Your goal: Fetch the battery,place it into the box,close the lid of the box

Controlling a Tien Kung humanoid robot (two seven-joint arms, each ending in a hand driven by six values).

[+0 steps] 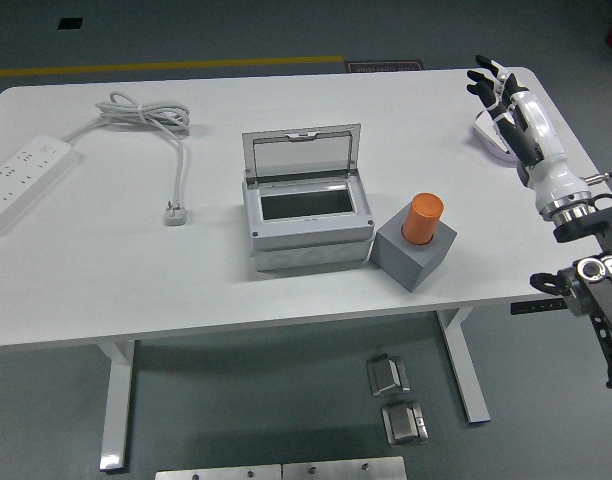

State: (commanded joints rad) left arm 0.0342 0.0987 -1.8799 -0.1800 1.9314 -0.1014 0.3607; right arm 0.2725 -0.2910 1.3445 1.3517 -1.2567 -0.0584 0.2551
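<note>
Orange battery (pixel 423 218) upright in a grey block (pixel 416 250), just right of the grey box (pixel 306 222), lid (pixel 301 152) raised. Right hand (pixel 501 100) well apart at the far right table (pixel 236 290) edge, fingers loosely spread, holding nothing, above a white-and-purple object (pixel 489 140). Nothing between hand and battery. Power strip (pixel 21 180) and coiled cable (pixel 151 118) far left.

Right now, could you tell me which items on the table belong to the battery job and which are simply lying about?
For the job:
orange battery upright in its grey holder block
grey box, lid open
right hand, open, holding nothing

Lying about:
white power strip
coiled cable with plug
</note>
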